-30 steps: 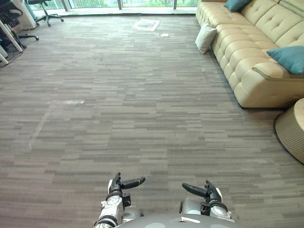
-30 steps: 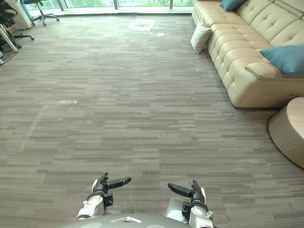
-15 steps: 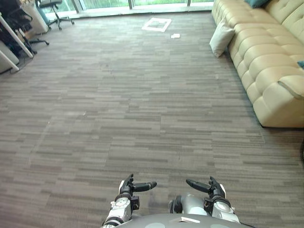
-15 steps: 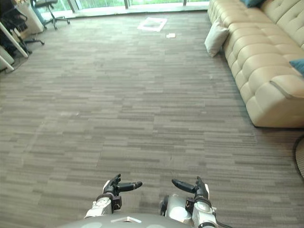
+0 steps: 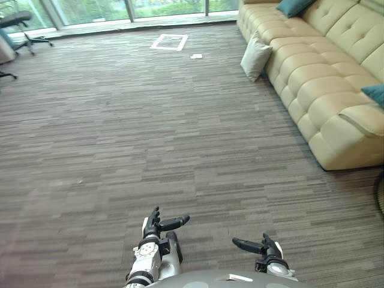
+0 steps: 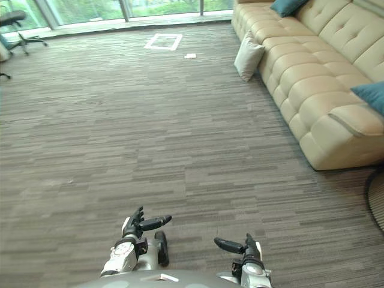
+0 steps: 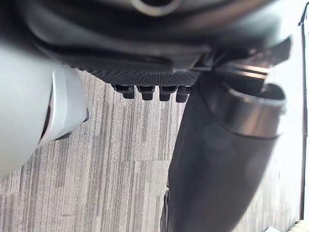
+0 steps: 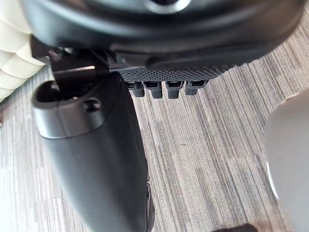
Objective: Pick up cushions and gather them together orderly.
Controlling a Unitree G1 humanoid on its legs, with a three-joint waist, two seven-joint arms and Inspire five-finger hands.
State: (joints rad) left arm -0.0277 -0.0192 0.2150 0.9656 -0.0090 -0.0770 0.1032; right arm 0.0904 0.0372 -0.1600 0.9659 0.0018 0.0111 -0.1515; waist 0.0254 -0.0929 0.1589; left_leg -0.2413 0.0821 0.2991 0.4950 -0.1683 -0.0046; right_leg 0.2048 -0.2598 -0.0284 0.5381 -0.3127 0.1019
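Compared with the earlier frames the whole scene sits shifted sideways, with more of the sofa (image 5: 324, 72) in sight. That reads as the head camera turning, not the furniture moving. Within that shift, the left hand (image 5: 155, 228) shows a little higher than before and the right hand (image 5: 265, 248) a little lower.

Both hands hang low in front of the body over the carpeted floor (image 5: 150, 132), well apart from every cushion. Their fingers are relaxed and spread, thumbs pointing toward each other, and they hold nothing. This looks like a carrying-free posture for walking rather than a reach.

A cream cushion (image 5: 256, 57) stands on the floor, leaning against the sofa's front near its far end. It looks like the stray one, since it is off the seat. A teal cushion (image 5: 292, 6) lies on the far part of the seat, and a second teal cushion (image 5: 375, 94) rests on the near end by the armrest.

No cushion is gathered yet, so the task seems to be at its approach stage. The likely next need is to close the gap to the sofa before either hand can be of use. A white square mark (image 5: 169, 41) lies on the floor farther off.
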